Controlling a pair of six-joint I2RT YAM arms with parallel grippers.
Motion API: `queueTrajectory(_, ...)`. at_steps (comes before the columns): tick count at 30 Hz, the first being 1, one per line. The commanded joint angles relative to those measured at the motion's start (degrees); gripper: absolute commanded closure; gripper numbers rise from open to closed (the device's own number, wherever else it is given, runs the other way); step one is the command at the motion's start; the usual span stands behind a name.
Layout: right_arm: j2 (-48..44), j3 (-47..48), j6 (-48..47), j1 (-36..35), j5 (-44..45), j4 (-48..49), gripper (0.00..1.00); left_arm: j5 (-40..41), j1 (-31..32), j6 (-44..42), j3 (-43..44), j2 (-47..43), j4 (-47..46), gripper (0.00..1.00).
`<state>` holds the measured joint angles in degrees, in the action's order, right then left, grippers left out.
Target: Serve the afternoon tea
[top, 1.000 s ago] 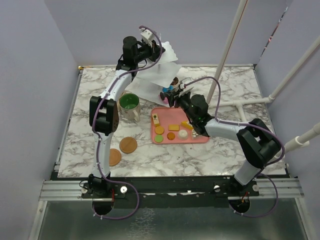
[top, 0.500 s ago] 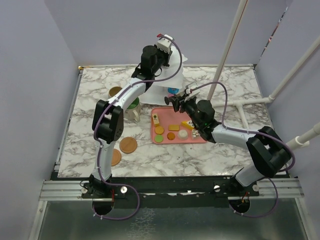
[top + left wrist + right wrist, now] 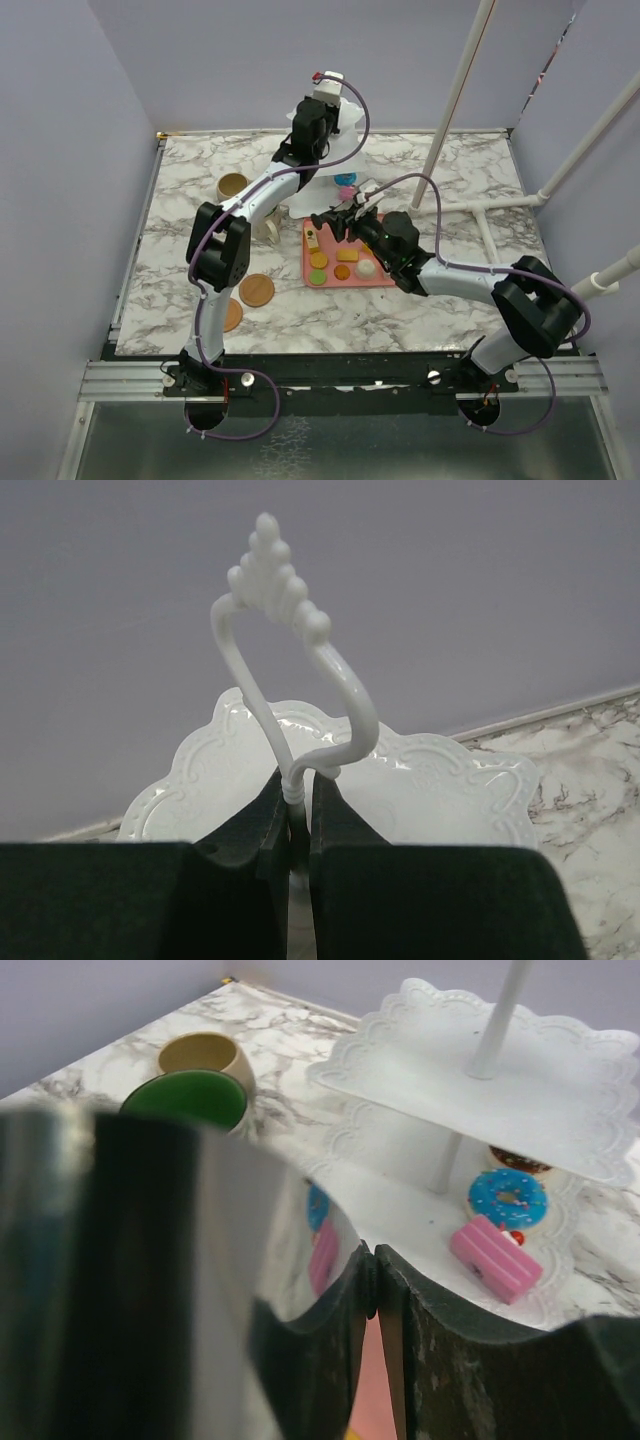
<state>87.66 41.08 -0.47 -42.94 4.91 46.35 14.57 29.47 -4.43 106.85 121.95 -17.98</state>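
The white three-tier stand [image 3: 345, 145] stands upright at the back of the table. My left gripper [image 3: 330, 105] is shut on the stem just below its looped top handle [image 3: 290, 610], above the top plate [image 3: 430, 790]. A blue donut [image 3: 508, 1198], a pink pastry [image 3: 495, 1257] and a chocolate donut [image 3: 518, 1162] lie on its bottom tier. My right gripper [image 3: 350, 220] is shut on silver tongs [image 3: 330, 1360], whose tips are closed and empty over the pink tray [image 3: 392, 279]. Several pastries lie on the tray. The beige mug [image 3: 232, 186] and green-inside mug [image 3: 190, 1098] stand left of the stand.
Two round wooden coasters [image 3: 257, 290] [image 3: 230, 314] lie at the front left. A white pole [image 3: 455, 100] rises at the back right, with white pipes [image 3: 480, 210] along the right edge. Walls close in the table.
My left arm has turned the stand. My right gripper with the tongs has drawn back from the stand.
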Motion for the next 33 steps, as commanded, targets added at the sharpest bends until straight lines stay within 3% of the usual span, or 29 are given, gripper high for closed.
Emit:
queueTrajectory(1,2.1,0.3,0.3,-2.9,-0.7,0.0,0.43,3.7,-0.1,0.9,-1.4,-4.1,-2.6,0.91)
queueTrajectory(6,4.1,0.4,0.1,-5.0,1.0,0.2,0.42,3.6,-0.1,0.2,-2.2,-5.3,-1.5,0.52)
queueTrajectory(16,7.5,0.4,0.3,-6.6,1.5,0.3,0.42,-0.4,-0.9,-1.6,-5.9,-10.9,3.1,0.09)
queueTrajectory(23,9.5,1.1,0.3,-6.8,1.2,0.5,0.48,-2.5,-2.7,-0.7,-7.0,-14.7,6.7,0.06)
queueTrajectory(30,10.5,2.9,-0.7,-6.8,4.4,1.0,0.74,-4.3,-5.1,-0.4,-9.3,-18.4,7.5,0.07)
queueTrajectory(33,9.5,4.2,-2.5,-6.6,6.8,1.3,0.77,-4.7,-5.9,-0.5,-10.4,-19.3,7.6,0.07)
